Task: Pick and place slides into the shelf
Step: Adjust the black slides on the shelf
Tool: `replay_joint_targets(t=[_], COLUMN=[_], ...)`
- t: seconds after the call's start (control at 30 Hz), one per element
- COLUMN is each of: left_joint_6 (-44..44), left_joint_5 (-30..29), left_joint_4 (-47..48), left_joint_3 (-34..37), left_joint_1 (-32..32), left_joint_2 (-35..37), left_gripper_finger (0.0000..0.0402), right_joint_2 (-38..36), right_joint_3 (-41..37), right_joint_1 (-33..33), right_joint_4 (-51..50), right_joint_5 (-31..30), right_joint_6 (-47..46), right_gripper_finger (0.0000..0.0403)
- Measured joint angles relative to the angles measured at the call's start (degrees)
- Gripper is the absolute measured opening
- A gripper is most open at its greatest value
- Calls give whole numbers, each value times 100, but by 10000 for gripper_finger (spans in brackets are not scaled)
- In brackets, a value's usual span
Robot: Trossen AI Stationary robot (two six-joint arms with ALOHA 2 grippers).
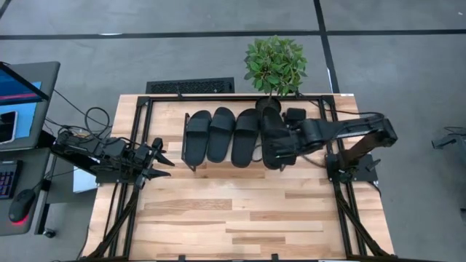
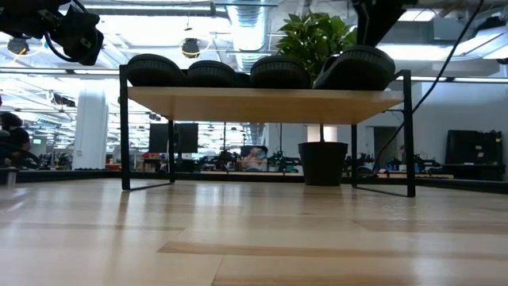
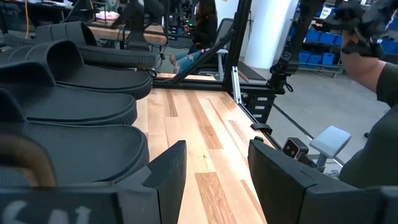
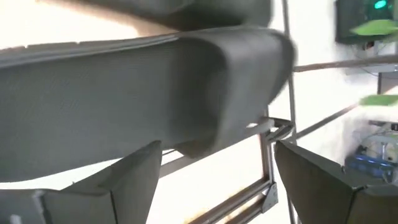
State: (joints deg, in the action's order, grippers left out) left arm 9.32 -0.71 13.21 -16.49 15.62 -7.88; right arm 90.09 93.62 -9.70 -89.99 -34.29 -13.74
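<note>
Dark fingers of the right gripper (image 4: 214,177) frame the right wrist view, spread wide, with the fourth slide (image 4: 143,87) lying just beyond them, not clamped. I read this as the tail of the last placement: all four slides sit side by side on the shelf (image 2: 262,103).

From above, the right gripper (image 1: 290,140) hangs over the fourth slide (image 1: 274,138), which lies beside the other three (image 1: 222,136). The left gripper (image 1: 156,161) waits beside the shelf, its fingers (image 3: 283,174) parted and empty.

Next move, in my judgement: lift the right arm straight off without dragging the slide.

Only the low view shows that the fourth slide (image 2: 357,67) sits higher and tilted against its neighbour. The plant (image 1: 275,64) behind it shows best from above.
</note>
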Motion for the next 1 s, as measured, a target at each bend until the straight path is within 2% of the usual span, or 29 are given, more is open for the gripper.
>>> replay_joint_targets(t=[0.17, 0.37, 0.47, 0.63, 0.83, 0.93, 1.0], left_joint_6=[1, 4, 4, 7, 47, 46, 44], left_joint_5=[-2, -3, -4, -7, -10, -11, -13], left_joint_4=[28, 26, 26, 20, 20, 20, 22], left_joint_3=[0, 0, 0, 0, 0, 0, 0], left_joint_1=[1, 1, 0, 0, 1, 2, 2], left_joint_2=[2, 2, 1, 2, 2, 2, 2], left_gripper_finger=[160, 160, 160, 160, 160, 160, 160], right_joint_2=[-663, -1271, -1230, -744, 27, 39, 94], right_joint_3=[7, -281, -332, -337, -41, 60, 248], right_joint_1=[-110, -114, 0, 396, 969, 939, 822], right_joint_4=[5, 831, 996, 876, 7, 204, 315], right_joint_5=[-525, -539, -524, -581, -647, -148, -423], right_joint_6=[-713, -1584, -1831, -1938, -1761, -700, -444], right_gripper_finger=[306, 306, 306, 297, 238, 197, 175])
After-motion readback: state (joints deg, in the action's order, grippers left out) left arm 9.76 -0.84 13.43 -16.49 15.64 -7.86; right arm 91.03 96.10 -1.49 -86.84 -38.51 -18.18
